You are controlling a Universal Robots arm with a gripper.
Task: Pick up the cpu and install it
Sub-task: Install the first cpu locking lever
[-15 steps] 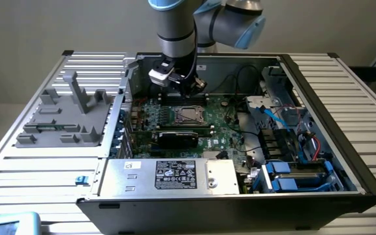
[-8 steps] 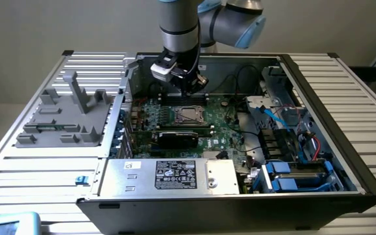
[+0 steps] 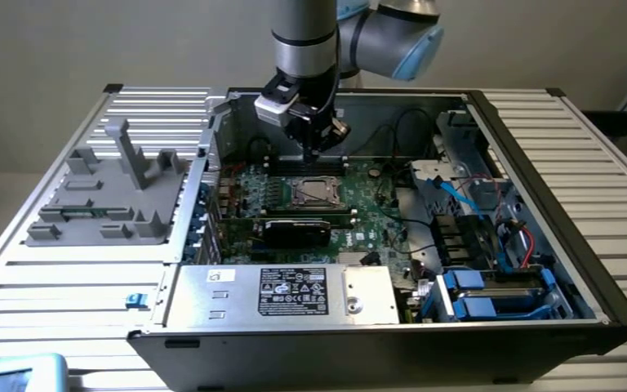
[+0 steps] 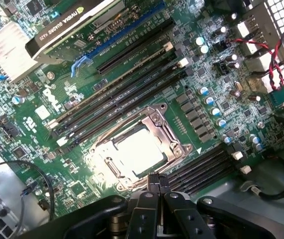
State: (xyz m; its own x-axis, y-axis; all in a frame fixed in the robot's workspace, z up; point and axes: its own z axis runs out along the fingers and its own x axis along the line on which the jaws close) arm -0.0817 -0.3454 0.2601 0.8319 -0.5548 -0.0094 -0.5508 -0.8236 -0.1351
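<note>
1. The graphics card (image 4: 70,27) reads "NVIDIA" and "QUADRO"; the green motherboard (image 4: 42,107) carries a Dell logo.
2. The open black computer case (image 3: 575,204) on the slatted table (image 3: 63,278) holds the motherboard and a silver power supply box (image 3: 291,292) with a white label.
3. The cpu (image 4: 141,149), a flat, shiny square, sits in its metal-framed socket (image 4: 174,130).
4. The hand (image 4: 157,185), fingers pressed together and holding nothing, hovers just at 6 o'clock of the socket.
</note>
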